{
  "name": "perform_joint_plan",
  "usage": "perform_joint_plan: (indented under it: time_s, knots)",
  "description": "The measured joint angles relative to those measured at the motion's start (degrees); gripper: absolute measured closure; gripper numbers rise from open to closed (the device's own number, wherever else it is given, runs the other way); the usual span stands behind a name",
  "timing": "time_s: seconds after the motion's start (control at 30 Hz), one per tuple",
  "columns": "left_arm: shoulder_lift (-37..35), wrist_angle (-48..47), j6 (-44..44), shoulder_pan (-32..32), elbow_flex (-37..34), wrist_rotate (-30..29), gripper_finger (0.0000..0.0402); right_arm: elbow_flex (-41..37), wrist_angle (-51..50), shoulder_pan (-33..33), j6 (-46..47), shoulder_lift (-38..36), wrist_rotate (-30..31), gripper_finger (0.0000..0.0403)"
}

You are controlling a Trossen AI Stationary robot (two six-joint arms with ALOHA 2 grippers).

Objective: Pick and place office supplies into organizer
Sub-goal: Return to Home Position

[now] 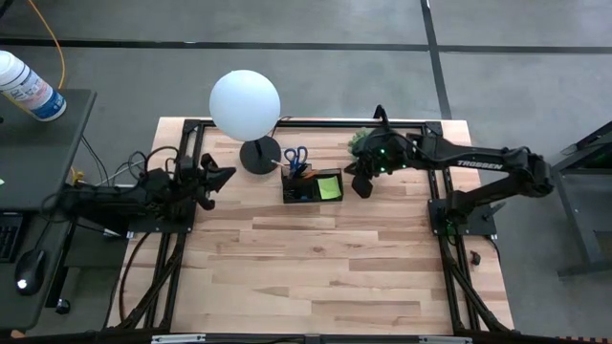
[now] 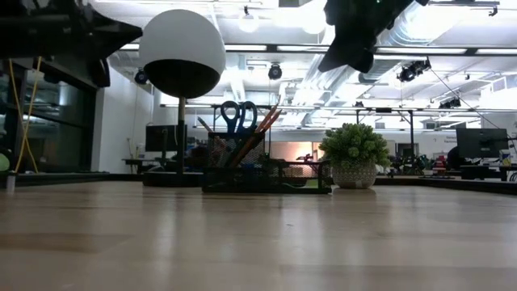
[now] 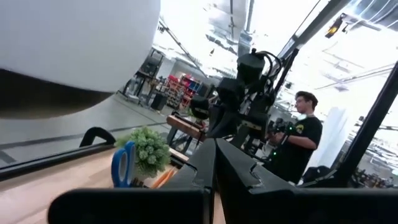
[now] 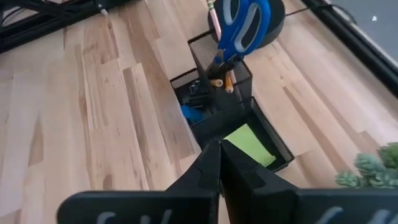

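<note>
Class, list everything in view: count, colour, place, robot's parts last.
Table: one, pale wood, centre.
Organizer: one, black, table's far middle.
Scissors: one pair, blue handles, upright in organizer.
Pencils: at least two, orange, beside scissors.
Sticky-note pad: one, lime green, organizer's low compartment.
Lamp: one, white globe, left of organizer.
Plant: one, green, right of organizer.
Bottle: one, white, side table at left.
Person: one, dark shirt, beyond table.
Left gripper: one, dark, fingers shut, table's left edge.
Right gripper: one, dark, fingers shut, right of organizer.
</note>
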Motion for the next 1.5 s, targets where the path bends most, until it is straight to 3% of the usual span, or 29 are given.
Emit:
perform_joint_plan:
  time_s: [0.4,0.7,1.17,1.5]
  knots:
    - [-5.8,-4.4,1.8,0.0,-3.1,-0.3,0.0401,0.0,0.0,0.0,2.1,0.3,-0.6,0.0402]
    - [-5.8,-16.4,2.0,0.0,-3.1,4.3,0.0401,0.0,-0.2,0.0,2.7,0.3,-0.7,0.0401]
    - [-5.8,-20.4,7.2,0.0,-3.0,17.6,0.0401,0.0,-2.0,0.0,3.6,0.3,-0.9,0.0402]
    - [-2.6,-20.3,6.0,0.0,-3.0,17.6,0.0401,0.0,-2.3,0.0,3.4,0.1,-1.4,0.0401]
